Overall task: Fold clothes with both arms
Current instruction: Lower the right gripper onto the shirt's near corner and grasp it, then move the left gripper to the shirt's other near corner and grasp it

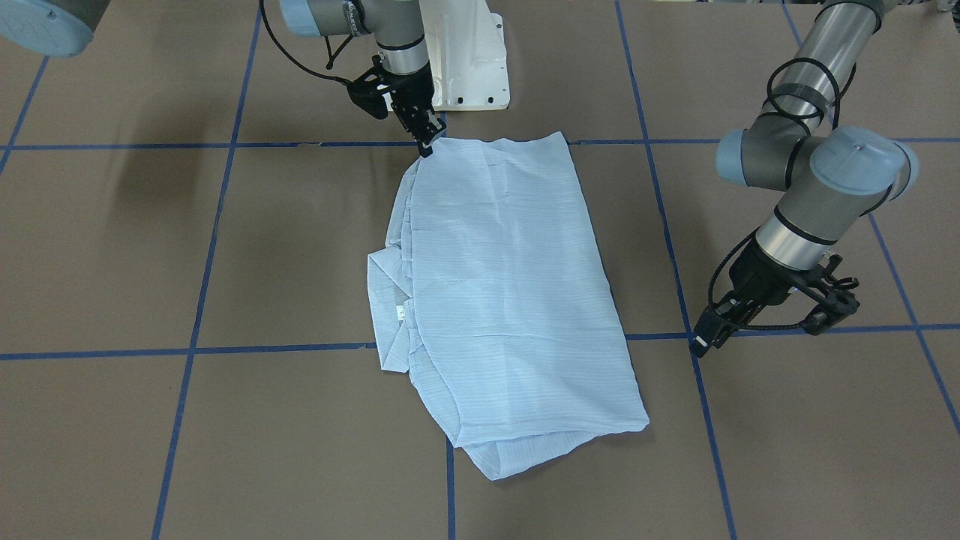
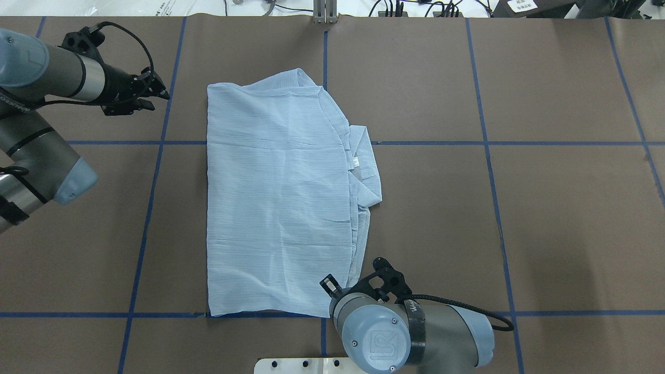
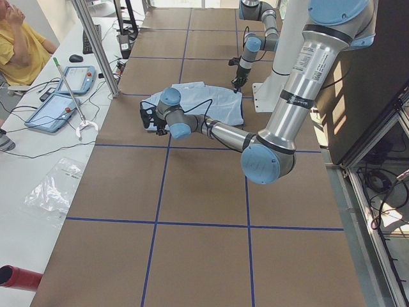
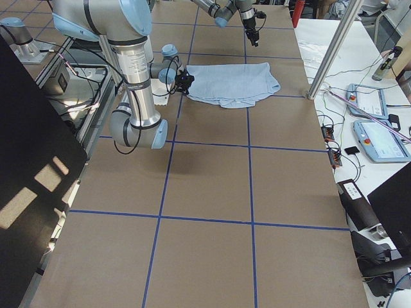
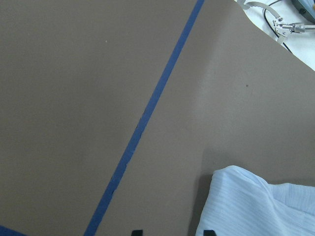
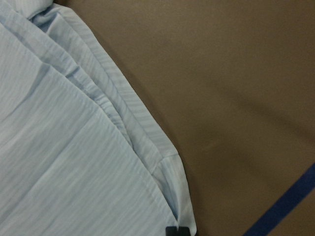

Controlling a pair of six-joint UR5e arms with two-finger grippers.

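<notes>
A folded thin light-blue striped shirt point(image 1: 510, 285) is laid mid-frame on the brown table point(image 1: 225, 435), its upper-left corner clamped by the right black fingers point(image 1: 426, 142); the left black fingers point(image 1: 706, 332) are spread apart.

The shirt point(image 2: 275, 208) is pale blue with fine stripes (faint, close-set); its neck label point(image 2: 355, 162) is white. The table point(image 2: 571, 223) is dull brown, gridded with blue tape lines point(image 2: 571, 143). The left arm point(image 2: 31, 145) and right arm point(image 2: 452, 332) are grey, light-blue at the joints. The left gripper point(image 2: 165, 95) and right gripper point(image 1: 427, 147) are black. The pedestal base point(image 1: 472, 67) is white.
</notes>
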